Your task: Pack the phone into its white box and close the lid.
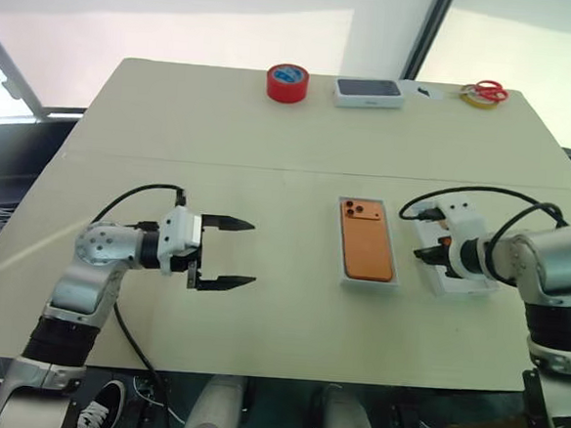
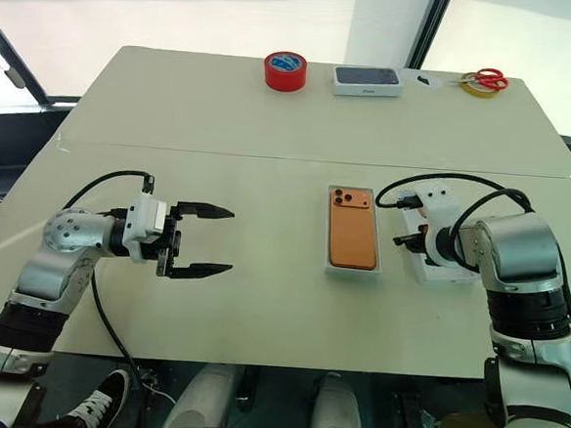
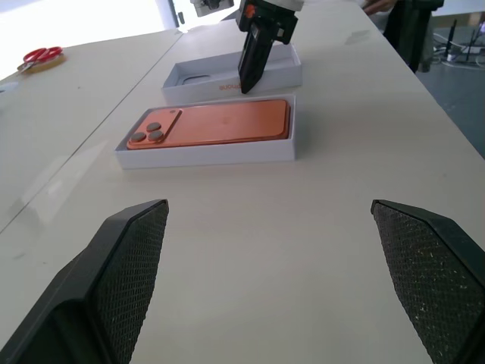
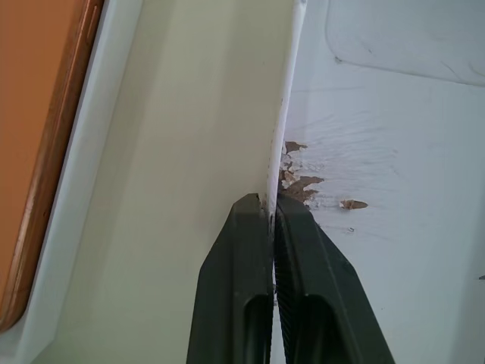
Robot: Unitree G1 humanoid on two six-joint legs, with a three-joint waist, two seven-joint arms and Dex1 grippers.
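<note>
Left eye view, from left to right: the left gripper hovers over the table's near left part, fingers spread wide and holding nothing, pointing toward the middle. Right of centre, the phone already lies back-up inside the white box, camera lenses toward the far edge. Just beside it, nearer the right edge, sits the lid, open side up. The right gripper has its fingers pinched together on the lid's thin wall, the one facing the phone.

Along the far edge stand a red tape roll, a dark-topped box and scissors.

Judging by this, packing is done; lifting the lid, turning it over and seating it on the box remain.
</note>
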